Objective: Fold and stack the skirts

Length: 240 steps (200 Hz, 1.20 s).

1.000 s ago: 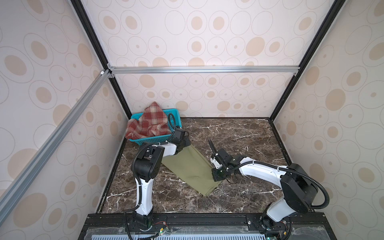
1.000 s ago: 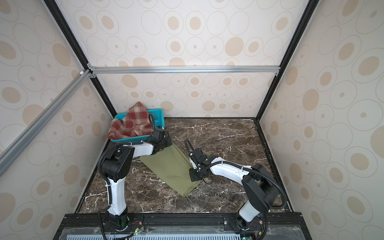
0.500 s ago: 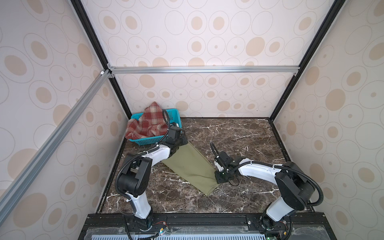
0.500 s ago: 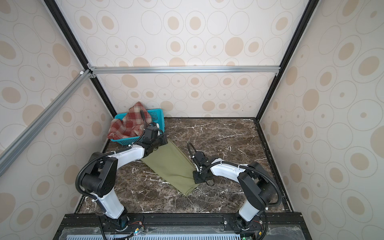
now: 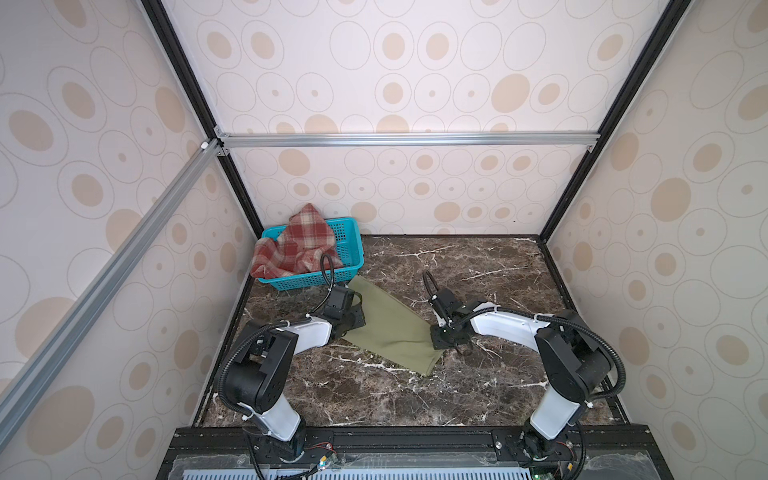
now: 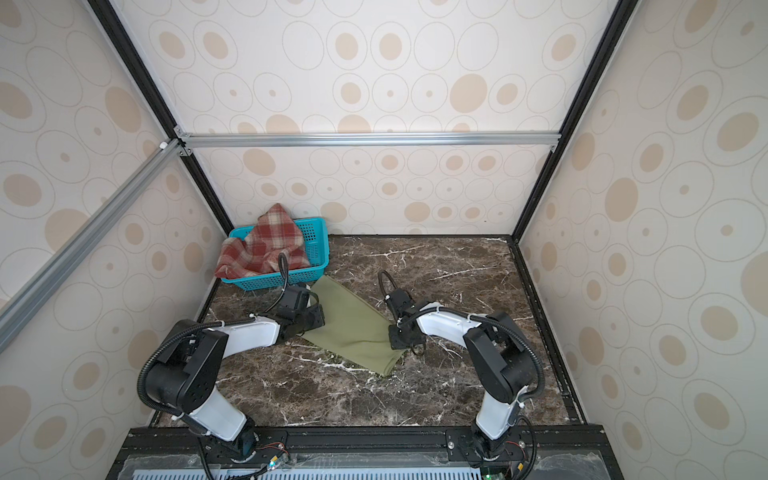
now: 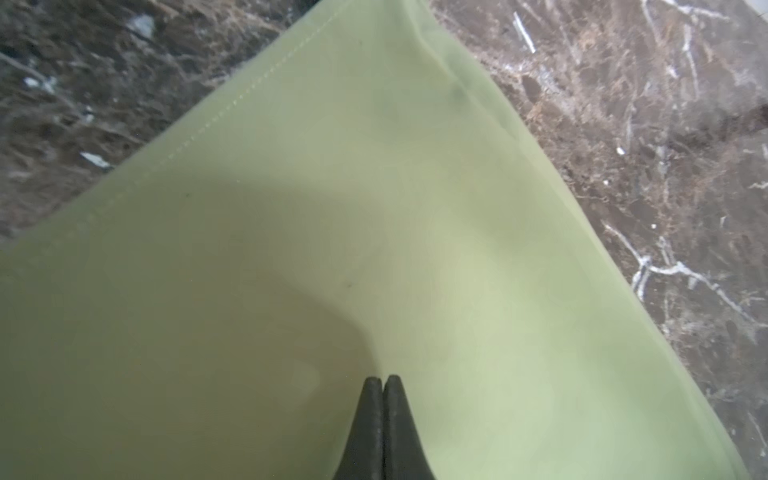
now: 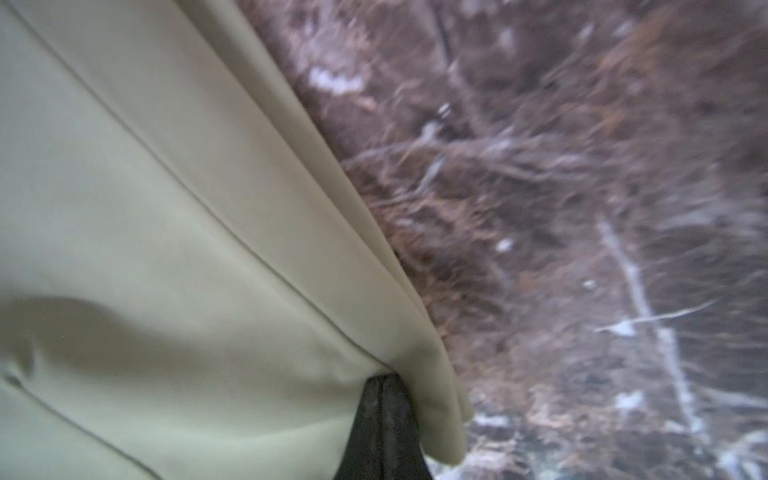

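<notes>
**Both top views.** Olive-green skirt (image 5: 390,328) flat on the marble tabletop (image 5: 478,270), long axis on a diagonal: far end just beside the teal basket (image 5: 353,249), near end towards the front right. Left gripper (image 5: 356,318) at the far end. Right gripper (image 5: 442,338) at the opposite, near end. Skirt therefore between the two grippers, each reaching in from its own side. Same layout in the second eye: skirt (image 6: 353,324), left gripper (image 6: 316,320), right gripper (image 6: 399,338). Red-and-cream plaid skirt (image 5: 297,245) heaped in the basket and spilling over its left rim, unfolded, closer to the left arm, well apart from the right.

**Left wrist.** Left gripper (image 7: 382,382) closed tip to tip, cloth running right up to the tips, apparently pinching a layer. Skirt (image 7: 332,208) spreading ahead from the tips, a stitched hem along one side, marble beyond both edges.

**Right wrist.** Right gripper (image 8: 380,382) clamped on the skirt's (image 8: 166,208) edge, creases converging at the tips, a doubled lip of fabric hanging just beside them, marble past it.

**Judgement.** Probably mid-fold on the olive skirt. Turning point for the next move: the two grips at opposite ends, so any pull between them running along the diagonal rather than crossing it.
</notes>
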### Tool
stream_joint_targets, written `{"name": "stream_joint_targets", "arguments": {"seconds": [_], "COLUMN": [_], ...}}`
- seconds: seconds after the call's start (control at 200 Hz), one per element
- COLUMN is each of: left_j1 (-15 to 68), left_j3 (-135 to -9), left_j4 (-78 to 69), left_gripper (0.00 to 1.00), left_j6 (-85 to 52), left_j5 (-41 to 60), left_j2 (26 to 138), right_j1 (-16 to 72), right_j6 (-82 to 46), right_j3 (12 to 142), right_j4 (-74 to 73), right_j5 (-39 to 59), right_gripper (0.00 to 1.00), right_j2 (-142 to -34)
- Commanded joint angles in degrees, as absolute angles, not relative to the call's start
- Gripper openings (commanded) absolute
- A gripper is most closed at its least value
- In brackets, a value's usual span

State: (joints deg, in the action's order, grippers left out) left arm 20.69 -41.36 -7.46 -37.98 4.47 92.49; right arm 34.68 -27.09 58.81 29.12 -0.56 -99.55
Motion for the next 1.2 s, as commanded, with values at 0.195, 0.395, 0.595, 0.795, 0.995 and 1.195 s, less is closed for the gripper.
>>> {"name": "stream_joint_targets", "arguments": {"seconds": [0.195, 0.395, 0.595, 0.795, 0.995, 1.195], "left_j1": [20.65, 20.35, 19.53, 19.38, 19.39, 19.86], "left_j3": [-42.63, -43.80, -42.90, -41.73, -38.66, -34.46], "left_j4": [-4.66, -4.95, -6.32, -6.24, -4.94, -1.94], "left_gripper": [0.00, 0.00, 0.00, 0.00, 0.00, 0.00], "left_j6": [-35.88, -34.73, -34.80, -35.05, -36.20, -37.50], "left_j5": [2.02, 1.49, 1.82, 1.93, 2.31, 2.55], "left_j2": [88.49, 91.67, 94.09, 95.01, 93.68, 89.56], "right_j1": [38.35, 42.35, 43.36, 43.23, 41.57, 38.45], "right_j6": [-25.19, -30.79, -34.94, -35.67, -35.63, -34.27], "right_j3": [59.46, 56.64, 51.30, 48.59, 45.46, 44.64], "right_j4": [29.05, 26.49, 23.95, 26.37, 26.97, 27.05], "right_j5": [1.71, 8.88, 11.24, 8.70, 7.05, 6.86], "right_gripper": [0.00, 0.00, 0.00, 0.00, 0.00, 0.00], "right_j2": [-92.44, -90.85, -89.96, -89.50, -88.06, -88.13]}}
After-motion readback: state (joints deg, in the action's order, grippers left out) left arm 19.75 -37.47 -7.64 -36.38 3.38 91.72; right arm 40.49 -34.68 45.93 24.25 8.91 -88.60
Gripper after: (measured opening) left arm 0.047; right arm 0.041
